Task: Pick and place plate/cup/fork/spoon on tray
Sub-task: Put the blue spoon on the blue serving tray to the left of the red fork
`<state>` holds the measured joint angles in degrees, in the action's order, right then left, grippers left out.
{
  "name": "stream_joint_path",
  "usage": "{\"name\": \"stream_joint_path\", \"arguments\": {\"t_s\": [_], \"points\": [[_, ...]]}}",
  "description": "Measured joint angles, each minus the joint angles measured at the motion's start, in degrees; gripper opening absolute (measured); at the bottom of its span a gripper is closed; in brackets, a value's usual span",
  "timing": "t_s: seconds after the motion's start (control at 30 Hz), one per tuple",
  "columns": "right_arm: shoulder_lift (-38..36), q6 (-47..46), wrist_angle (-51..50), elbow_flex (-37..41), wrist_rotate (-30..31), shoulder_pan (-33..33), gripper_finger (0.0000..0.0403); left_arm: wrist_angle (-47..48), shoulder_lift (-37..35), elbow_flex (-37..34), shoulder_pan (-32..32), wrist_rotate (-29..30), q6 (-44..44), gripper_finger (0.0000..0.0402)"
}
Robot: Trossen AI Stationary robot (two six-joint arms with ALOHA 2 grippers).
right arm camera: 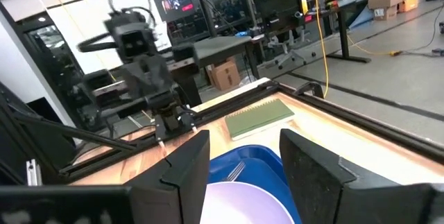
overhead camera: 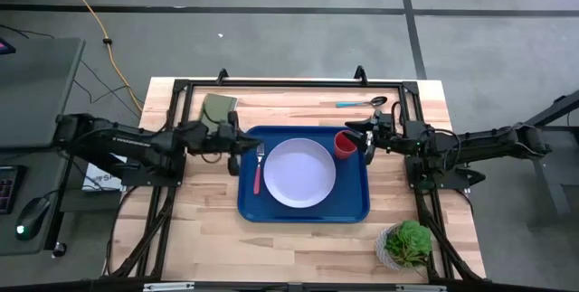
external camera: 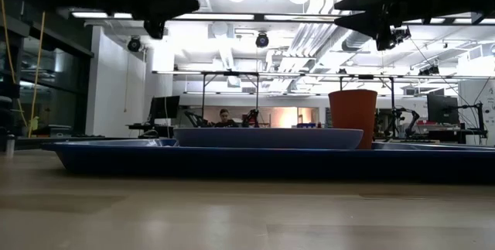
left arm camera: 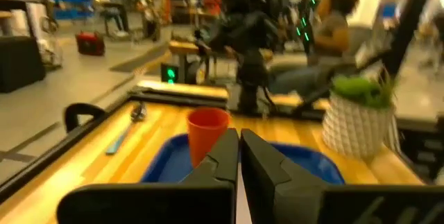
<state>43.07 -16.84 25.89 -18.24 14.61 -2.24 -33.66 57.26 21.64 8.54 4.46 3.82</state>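
Note:
The blue tray (overhead camera: 353, 209) lies mid-table. On it rest the pale plate (overhead camera: 299, 173), the red cup (overhead camera: 345, 145) upright at the far right corner, and the pink-handled fork (overhead camera: 258, 171) along the left side. The teal-handled spoon (overhead camera: 360, 103) lies on the table beyond the tray, also in the left wrist view (left arm camera: 123, 135). My left gripper (overhead camera: 237, 143) is shut and empty above the tray's left edge. My right gripper (overhead camera: 369, 138) is open and empty, just right of the cup and above the tray's right edge.
An olive-green pad (overhead camera: 218, 108) lies at the far left of the table. A potted green plant (overhead camera: 406, 245) stands at the near right. A black frame rail (overhead camera: 289, 82) runs along the far edge. Bare wood lies near the tray.

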Motion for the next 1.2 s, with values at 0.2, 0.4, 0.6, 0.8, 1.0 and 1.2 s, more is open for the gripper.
{"name": "stream_joint_path", "arguments": {"t_s": [0.2, 0.4, 0.6, 0.8, 1.0, 1.2], "points": [[0.0, 0.94, 2.88, 0.0, 0.0, 0.0, 0.0167, -9.92, -0.98, -7.59, 5.28, -3.41, 3.98, 0.0], [-0.02, 2.84, 3.01, 0.0, 0.0, -0.01, 0.0167, -9.89, -0.95, -9.59, 5.44, -2.83, 6.69, 0.0], [0.0, 3.38, 3.54, 0.0, 0.0, -0.01, 0.0167, -10.24, -0.95, -9.59, 5.42, -2.24, 7.09, 0.0], [-0.02, 3.38, 3.54, 0.0, 0.0, 0.0, 0.0167, -10.24, -0.95, -9.59, 5.42, -2.13, 6.98, 0.0], [0.0, -1.38, -1.29, -2.22, 14.04, -0.02, 0.0167, -11.87, -0.95, -9.59, 5.42, -2.13, 6.96, 0.0], [1.6, -17.21, -39.05, -11.58, 42.81, -4.17, 0.0167, -13.02, -0.95, -9.59, 5.42, -2.13, 6.96, 0.0]]}}
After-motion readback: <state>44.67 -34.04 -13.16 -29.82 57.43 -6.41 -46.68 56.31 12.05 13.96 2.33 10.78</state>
